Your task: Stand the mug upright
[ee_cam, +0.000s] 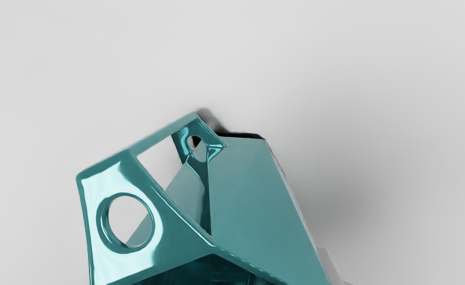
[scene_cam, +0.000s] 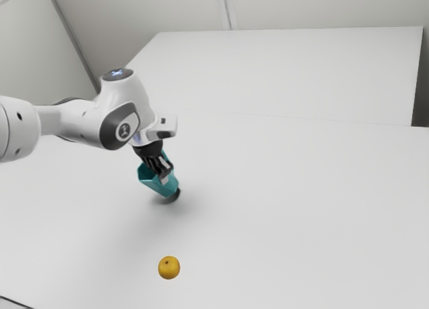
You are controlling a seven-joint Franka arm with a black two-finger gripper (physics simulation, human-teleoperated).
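Arm point(scene_cam: 70, 125) w/ gripper point(scene_cam: 163, 175) slanted down at tilted teal mug point(scene_cam: 153, 181), opening & any hold unclear, view p. poor.

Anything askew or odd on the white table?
One thing: the faceted teal mug leans at the black gripper, its open mouth tipped toward the exterior view's left, not straight up. The round yellow-orange fruit looks normal.

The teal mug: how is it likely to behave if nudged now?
The mug would probably stay stiff, given its crisp, flat facets. Its glossy surface might be slippery. Since it tilts over its dark base, it could well tip without the gripper's support.
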